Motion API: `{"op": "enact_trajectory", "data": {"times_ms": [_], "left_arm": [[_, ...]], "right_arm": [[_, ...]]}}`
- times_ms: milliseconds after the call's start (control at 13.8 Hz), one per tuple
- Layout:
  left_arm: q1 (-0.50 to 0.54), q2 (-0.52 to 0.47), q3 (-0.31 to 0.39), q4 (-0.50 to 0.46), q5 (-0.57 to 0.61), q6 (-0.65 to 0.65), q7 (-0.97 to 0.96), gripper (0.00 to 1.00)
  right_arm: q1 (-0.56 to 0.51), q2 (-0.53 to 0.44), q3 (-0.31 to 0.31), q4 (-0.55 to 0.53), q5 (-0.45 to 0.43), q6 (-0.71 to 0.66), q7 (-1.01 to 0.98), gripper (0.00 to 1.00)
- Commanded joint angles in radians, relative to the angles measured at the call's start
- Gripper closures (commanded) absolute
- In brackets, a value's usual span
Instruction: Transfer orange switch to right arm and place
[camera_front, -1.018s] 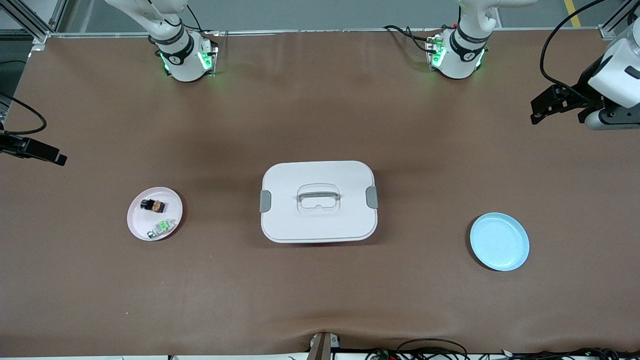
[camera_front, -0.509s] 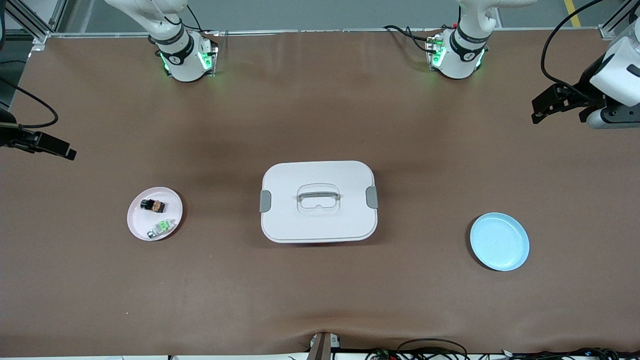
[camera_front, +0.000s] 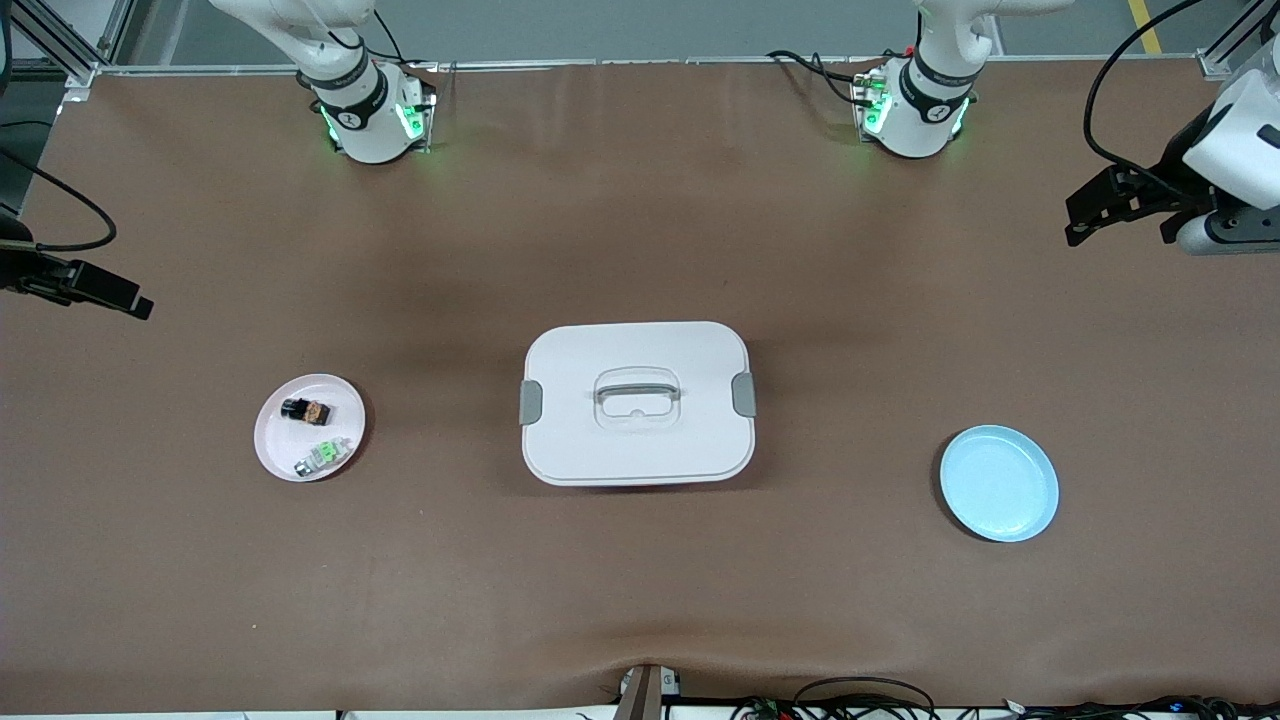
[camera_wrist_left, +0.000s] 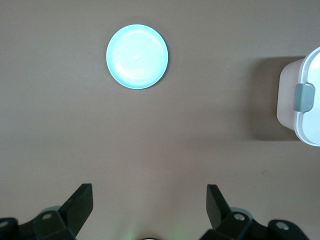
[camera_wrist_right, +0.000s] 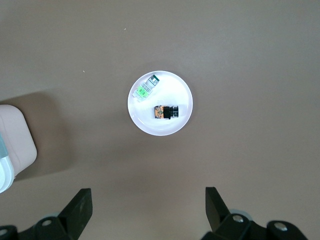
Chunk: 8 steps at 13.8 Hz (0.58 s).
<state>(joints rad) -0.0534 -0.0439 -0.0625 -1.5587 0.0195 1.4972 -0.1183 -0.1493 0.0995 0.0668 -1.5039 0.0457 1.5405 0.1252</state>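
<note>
Plates first, low in the front view: the blue plate toward the left arm's end carries nothing I can see. The pink plate toward the right arm's end sits a little higher in the frame, and it carries two pieces. One is the green switch on its nearer side. The other is the orange switch, just above it in the frame.

The orange switch lies flat, its long axis running across the frame. Its black end points to the table's edge and its orange end to the white lidded box at mid-frame.

Up toward the frame's edges, the right gripper hangs over bare table at its own end, fingers spread wide and holding nothing. The switch shows dead ahead of it in the right wrist view — this is plainly the closer arm. The left gripper hangs over its own end of the table, likewise spread wide and holding nothing, with only the blue plate before it.

My read: the switch on that pink plate fits a finished placement — or equally a piece waiting to be fetched.
</note>
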Motion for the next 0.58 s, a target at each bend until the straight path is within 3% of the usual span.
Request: {"op": "enact_trajectory", "data": {"times_ms": [0,509], "left_arm": [[0.004,-0.022,0.0,-0.017,-0.009,-0.005,0.016,0.0],[0.004,-0.024,0.0,-0.023,-0.007,0.002,0.014,0.0]], "right_arm": [[0.001,-0.069,-0.001,-0.074,0.014,0.036,0.011,0.0],[-0.003,-0.086,-0.001,-0.076,0.017,0.044,0.01,0.0]]}}
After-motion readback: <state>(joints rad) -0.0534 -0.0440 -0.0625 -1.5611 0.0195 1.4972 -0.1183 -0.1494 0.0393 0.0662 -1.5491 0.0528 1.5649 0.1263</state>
